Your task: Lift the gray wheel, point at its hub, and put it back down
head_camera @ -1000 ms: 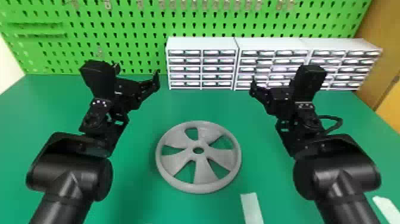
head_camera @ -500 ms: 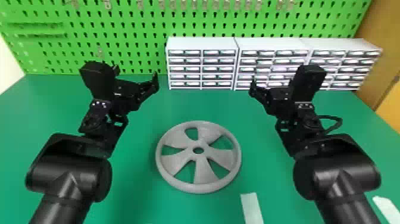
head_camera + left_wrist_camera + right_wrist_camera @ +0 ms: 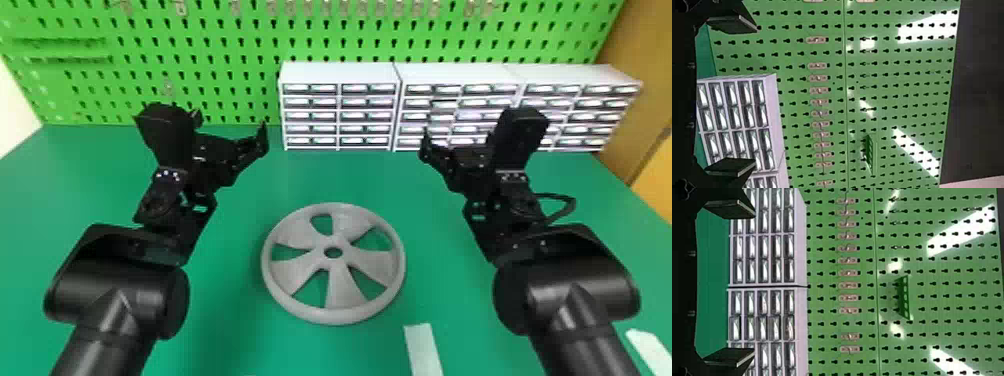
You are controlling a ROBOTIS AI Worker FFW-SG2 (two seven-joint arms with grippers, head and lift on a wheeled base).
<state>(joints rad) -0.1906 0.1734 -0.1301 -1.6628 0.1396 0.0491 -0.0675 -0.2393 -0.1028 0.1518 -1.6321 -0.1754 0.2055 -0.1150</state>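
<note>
Wheel (image 3: 345, 290) on the table (image 3: 225, 320), sideways between the jaws of the left gripper (image 3: 229, 126) and right gripper (image 3: 455, 141), and nearer the robot than both.
Beyond the jaws, three drawer units stand side by side on the table: the left unit (image 3: 340, 71) sideways between the two pairs of jaws, the middle unit (image 3: 455, 73) behind the right jaws, the right unit (image 3: 575, 75) off to their right. A pegboard (image 3: 240, 40) stands behind the units, bearing hooks (image 3: 327, 7). On the robot's side of the right jaws, one strip (image 3: 422, 347) lies just beside the wheel's near right edge; another strip (image 3: 650, 350) lies farther right.
</note>
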